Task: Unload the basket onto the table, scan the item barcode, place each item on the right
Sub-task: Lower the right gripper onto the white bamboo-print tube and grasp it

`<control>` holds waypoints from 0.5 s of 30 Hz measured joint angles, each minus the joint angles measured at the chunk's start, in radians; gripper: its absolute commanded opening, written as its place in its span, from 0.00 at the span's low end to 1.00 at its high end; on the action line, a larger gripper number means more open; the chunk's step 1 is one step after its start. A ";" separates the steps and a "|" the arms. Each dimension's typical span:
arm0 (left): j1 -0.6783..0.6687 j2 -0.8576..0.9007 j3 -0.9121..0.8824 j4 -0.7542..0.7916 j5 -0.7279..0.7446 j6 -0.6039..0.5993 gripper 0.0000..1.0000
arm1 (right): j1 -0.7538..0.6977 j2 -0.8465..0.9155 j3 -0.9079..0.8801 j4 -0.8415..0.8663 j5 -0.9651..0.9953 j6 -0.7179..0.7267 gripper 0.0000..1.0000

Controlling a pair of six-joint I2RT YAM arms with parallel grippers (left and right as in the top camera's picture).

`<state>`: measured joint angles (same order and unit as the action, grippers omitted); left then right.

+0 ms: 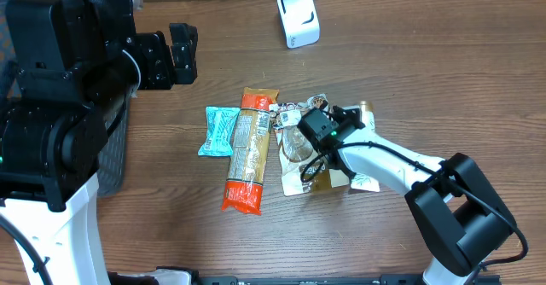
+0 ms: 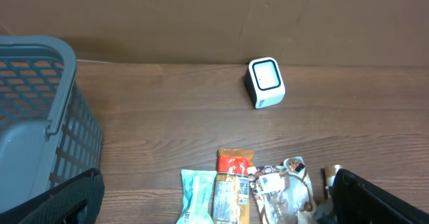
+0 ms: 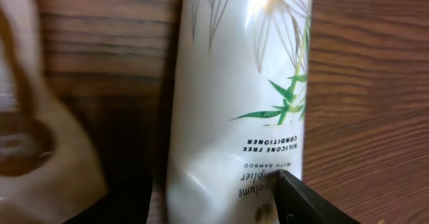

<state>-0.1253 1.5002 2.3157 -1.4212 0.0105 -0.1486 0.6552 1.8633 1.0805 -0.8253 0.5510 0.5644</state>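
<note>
The scanner [image 1: 298, 17] stands alone at the far side of the tabletop [image 1: 426, 72], well apart from the heap in the middle. In that heap a small packet [image 1: 218, 130] lies leftmost, with a long packet [image 1: 248, 151] just beside it on its right. Next comes a bag [image 1: 294, 148], then a tube [image 3: 234, 83] (largely under the right arm [image 1: 384, 161]). A basket [image 2: 40, 117] stands at the left edge, below the left arm [image 1: 60, 106].

The bench [image 1: 426, 80] is brown wood grain. At twelve o'clock the scanner [image 1: 298, 17] is white with a dark face. The basket [image 2: 40, 117] is grey lattice. The teal packet [image 1: 217, 130] lies at nine o'clock of the long packet [image 1: 247, 153], which is orange and tan. The tube [image 3: 234, 83] is white with green bamboo leaves.
</note>
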 measured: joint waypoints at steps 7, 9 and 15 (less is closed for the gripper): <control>0.000 0.000 0.000 0.000 0.000 0.000 1.00 | 0.001 -0.011 -0.053 0.028 0.049 0.005 0.21; 0.000 0.000 0.000 0.000 0.000 0.000 1.00 | 0.001 -0.011 -0.055 0.023 0.067 0.005 0.10; 0.000 0.000 0.000 0.000 0.000 0.000 1.00 | 0.000 -0.026 -0.047 -0.017 0.095 0.003 0.04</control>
<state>-0.1253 1.5002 2.3157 -1.4212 0.0105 -0.1486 0.6552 1.8370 1.0336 -0.8425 0.6460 0.5671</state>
